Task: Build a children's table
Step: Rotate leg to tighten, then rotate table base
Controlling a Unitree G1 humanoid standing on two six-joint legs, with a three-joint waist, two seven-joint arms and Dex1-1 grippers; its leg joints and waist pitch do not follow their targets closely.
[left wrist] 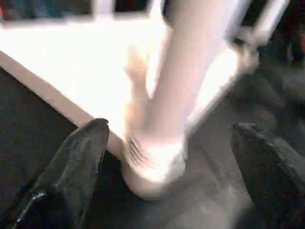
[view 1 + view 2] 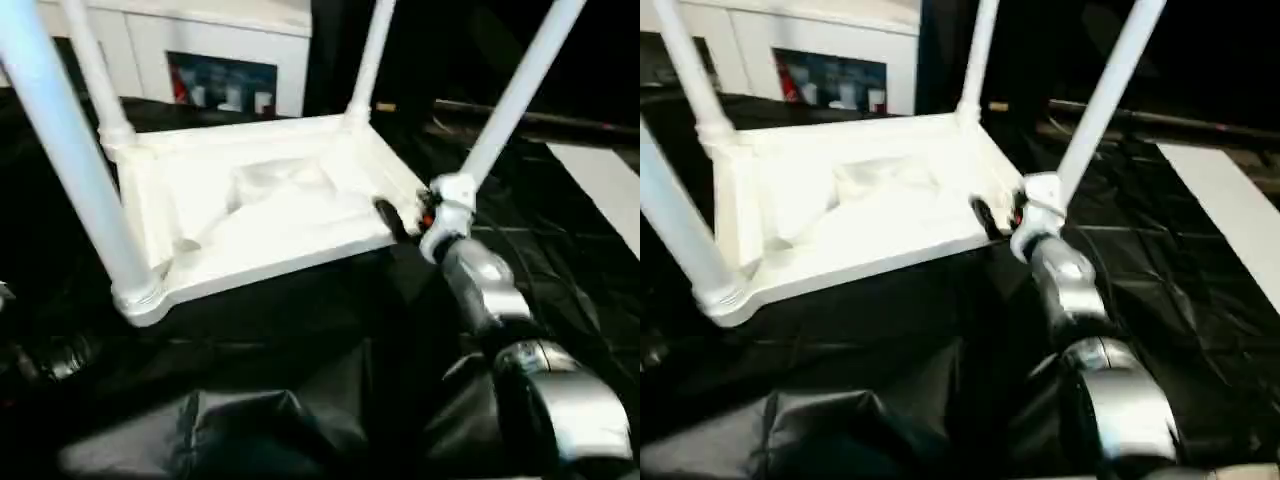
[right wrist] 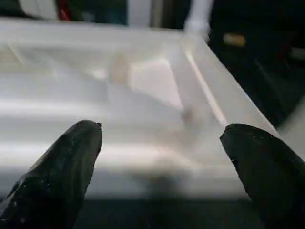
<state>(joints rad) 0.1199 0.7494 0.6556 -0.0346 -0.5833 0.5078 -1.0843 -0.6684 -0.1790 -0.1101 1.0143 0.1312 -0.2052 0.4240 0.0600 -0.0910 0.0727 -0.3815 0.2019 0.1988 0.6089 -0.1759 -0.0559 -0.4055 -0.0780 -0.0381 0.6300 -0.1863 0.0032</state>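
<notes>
Right hand beside children's table

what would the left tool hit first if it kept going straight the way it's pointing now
Most likely the near-left long tapered white tube leg where it enters the round corner socket of the upturned white plastic table top. The open left tool has its black fingers either side of that leg base; depth is unclear.

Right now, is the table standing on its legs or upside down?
Upside down. The table top lies underside up on the black sheet, and four legs rise from its corner sockets.
</notes>
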